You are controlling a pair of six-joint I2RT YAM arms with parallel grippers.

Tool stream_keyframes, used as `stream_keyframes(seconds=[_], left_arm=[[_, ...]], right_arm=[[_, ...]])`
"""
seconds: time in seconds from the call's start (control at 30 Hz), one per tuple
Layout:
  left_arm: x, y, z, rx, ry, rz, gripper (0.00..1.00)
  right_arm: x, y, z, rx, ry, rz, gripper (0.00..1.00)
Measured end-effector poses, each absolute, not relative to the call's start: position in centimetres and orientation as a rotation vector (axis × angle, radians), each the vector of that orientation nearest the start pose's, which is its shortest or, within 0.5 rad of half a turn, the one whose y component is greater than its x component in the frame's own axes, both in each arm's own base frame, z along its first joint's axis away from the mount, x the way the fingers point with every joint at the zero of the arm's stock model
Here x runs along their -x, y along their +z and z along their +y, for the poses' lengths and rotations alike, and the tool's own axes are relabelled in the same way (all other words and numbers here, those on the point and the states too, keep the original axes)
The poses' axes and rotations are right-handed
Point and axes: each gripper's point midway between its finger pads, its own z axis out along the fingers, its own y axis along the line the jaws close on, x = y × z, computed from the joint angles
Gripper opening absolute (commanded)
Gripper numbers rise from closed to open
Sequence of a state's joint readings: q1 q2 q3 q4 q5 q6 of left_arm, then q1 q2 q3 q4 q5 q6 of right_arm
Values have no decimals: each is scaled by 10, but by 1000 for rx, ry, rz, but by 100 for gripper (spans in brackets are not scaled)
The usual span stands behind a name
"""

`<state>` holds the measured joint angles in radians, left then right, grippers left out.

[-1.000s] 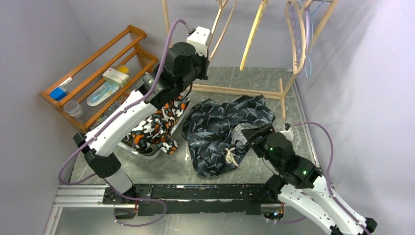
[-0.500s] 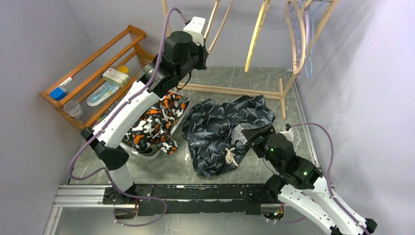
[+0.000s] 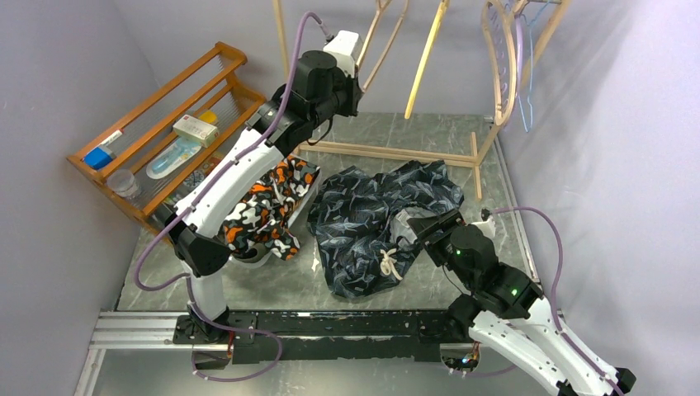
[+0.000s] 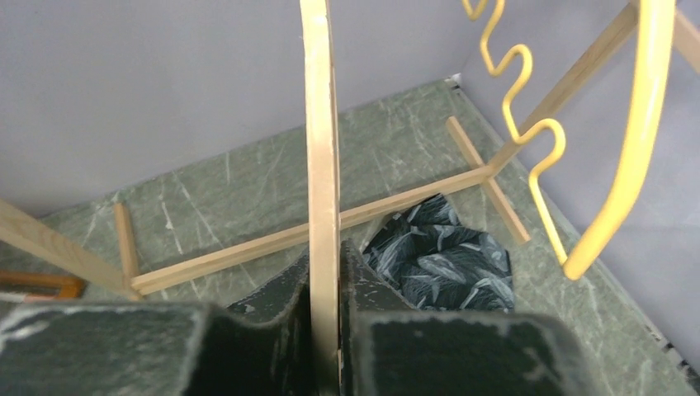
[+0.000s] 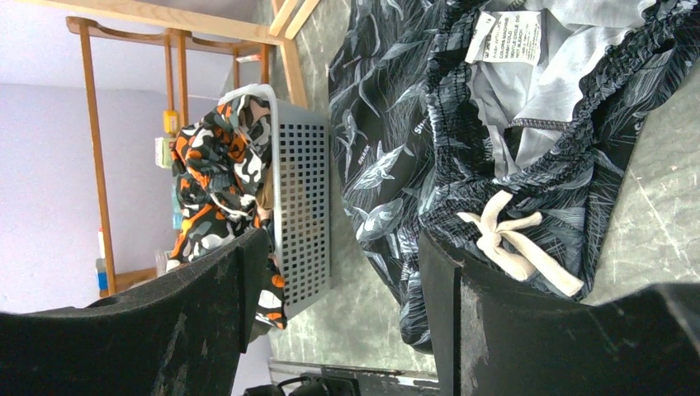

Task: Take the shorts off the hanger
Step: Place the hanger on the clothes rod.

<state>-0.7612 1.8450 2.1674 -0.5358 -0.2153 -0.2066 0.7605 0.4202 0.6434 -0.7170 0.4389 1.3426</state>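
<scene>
Dark leaf-print shorts (image 3: 371,214) with a white drawstring (image 5: 512,243) lie crumpled on the table, off any hanger. Orange-black-white camouflage shorts (image 3: 264,206) hang over a perforated grey basket (image 5: 301,206). High at the back by the rack, my left gripper (image 3: 360,68) is shut on a bare light-wood hanger (image 4: 320,148), whose strip runs up between the jaws. The hanger's top is out of view. Low beside the leaf-print shorts, my right gripper (image 5: 342,247) is open, with nothing held between its fingers (image 5: 450,289).
A yellow hanger (image 4: 636,140) and several more hangers (image 3: 505,58) hang at the back right. The rack's wooden base bar (image 3: 396,153) crosses the table's far side. A wooden shelf (image 3: 157,124) with small items stands at the left wall.
My left arm has moved slightly to the right towards the back, carrying the wooden hanger with it. The right arm and both pairs of shorts have not moved.
</scene>
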Motion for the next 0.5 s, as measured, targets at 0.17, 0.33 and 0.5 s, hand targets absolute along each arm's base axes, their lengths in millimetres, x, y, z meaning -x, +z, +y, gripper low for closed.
stream_keyframes(seconds=[0.17, 0.33, 0.5], left_arm=[[-407, 409, -357, -351, -555, 1780, 50], [-397, 389, -356, -364, -581, 1826, 72], [-384, 385, -347, -366, -596, 1847, 92]], right_arm=[[-185, 205, 123, -877, 846, 1944, 72], [-185, 206, 121, -851, 840, 1940, 73], [-186, 206, 117, -855, 818, 1928, 74]])
